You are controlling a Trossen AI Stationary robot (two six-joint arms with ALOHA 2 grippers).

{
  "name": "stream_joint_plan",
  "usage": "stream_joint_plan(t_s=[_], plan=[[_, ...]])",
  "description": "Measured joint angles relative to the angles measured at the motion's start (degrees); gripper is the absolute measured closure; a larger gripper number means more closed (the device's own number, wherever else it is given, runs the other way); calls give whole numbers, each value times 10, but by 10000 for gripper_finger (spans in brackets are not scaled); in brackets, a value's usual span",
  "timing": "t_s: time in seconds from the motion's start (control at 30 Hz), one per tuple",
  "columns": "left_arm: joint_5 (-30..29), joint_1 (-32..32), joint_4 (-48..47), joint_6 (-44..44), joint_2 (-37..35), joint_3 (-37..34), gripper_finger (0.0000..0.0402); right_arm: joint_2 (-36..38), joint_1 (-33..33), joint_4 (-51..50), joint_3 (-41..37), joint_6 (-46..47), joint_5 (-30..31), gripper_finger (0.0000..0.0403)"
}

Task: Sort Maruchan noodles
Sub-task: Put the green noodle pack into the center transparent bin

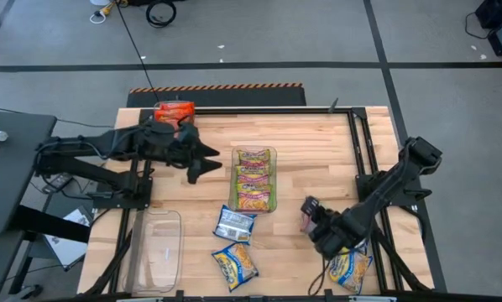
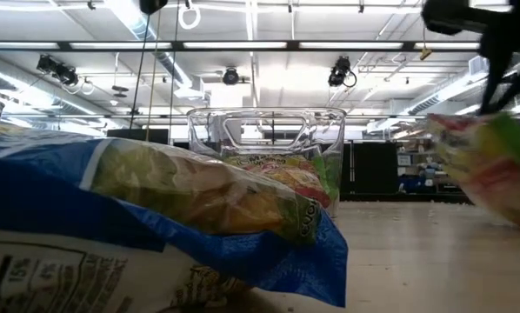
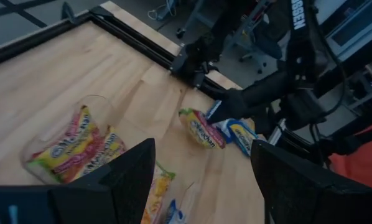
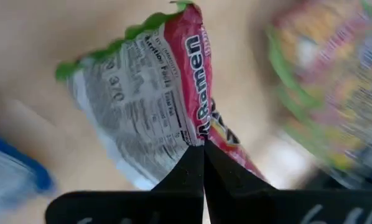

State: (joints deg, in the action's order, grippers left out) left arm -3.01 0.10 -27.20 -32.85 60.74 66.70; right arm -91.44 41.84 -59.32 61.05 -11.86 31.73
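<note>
My right gripper (image 1: pixel 308 211) is shut on a yellow-pink-green noodle packet (image 4: pixel 155 93), right of the middle clear bin (image 1: pixel 253 178) where several packets of that kind lie. The left wrist view shows this packet (image 3: pixel 201 127) under the right arm. My left gripper (image 1: pixel 205 161) hangs open just left of that bin, touching nothing. Orange-red packets (image 1: pixel 174 111) sit at the table's far left. Blue-yellow-white packets lie flat on the table near the front: two (image 1: pixel 234 223) (image 1: pixel 236 264) at the middle and one (image 1: pixel 349 268) under the right arm. My right gripper pinches the yellow-pink-green packet by its side edge between the two shut fingers, coming from above. The packet hangs tilted below the fingers (image 2: pixel 490 169), printed back toward the wrist camera. Whether its lower end touches the table cannot be told.
An empty clear bin (image 1: pixel 157 247) stands at the near left corner. A black frame rail (image 1: pixel 364 151) runs along the table's right side. Bare wood lies between the middle bin and the right rail. In the low view a blue packet (image 2: pixel 156 226) fills the foreground before the bin (image 2: pixel 264 130).
</note>
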Motion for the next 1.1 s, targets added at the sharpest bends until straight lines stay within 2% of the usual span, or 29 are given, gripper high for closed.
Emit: stream_joint_plan(t_s=[0.1,0.17,0.27,0.37,0.5,0.6,0.77,0.93,1.1], plan=[[-5,-14,11,-12,13,0,134,0,22,44,-14,39,-66,402],[-14,-24,15,-16,21,0,134,-3,46,48,-17,74,-87,402],[-20,-37,28,-21,33,0,134,-2,82,36,-17,111,-72,402],[-21,-42,35,-21,37,0,134,4,109,36,-10,99,-33,402],[-23,-41,41,-6,43,-1,134,9,117,75,19,15,18,401],[-23,-41,45,8,41,0,134,11,111,147,37,-96,67,401],[-23,-41,44,24,42,0,134,-5,89,285,28,-267,17,401],[-23,-41,38,25,42,0,134,-51,64,398,-7,-368,86,401],[-17,-41,25,22,42,0,134,-78,29,509,-13,-461,110,401]])
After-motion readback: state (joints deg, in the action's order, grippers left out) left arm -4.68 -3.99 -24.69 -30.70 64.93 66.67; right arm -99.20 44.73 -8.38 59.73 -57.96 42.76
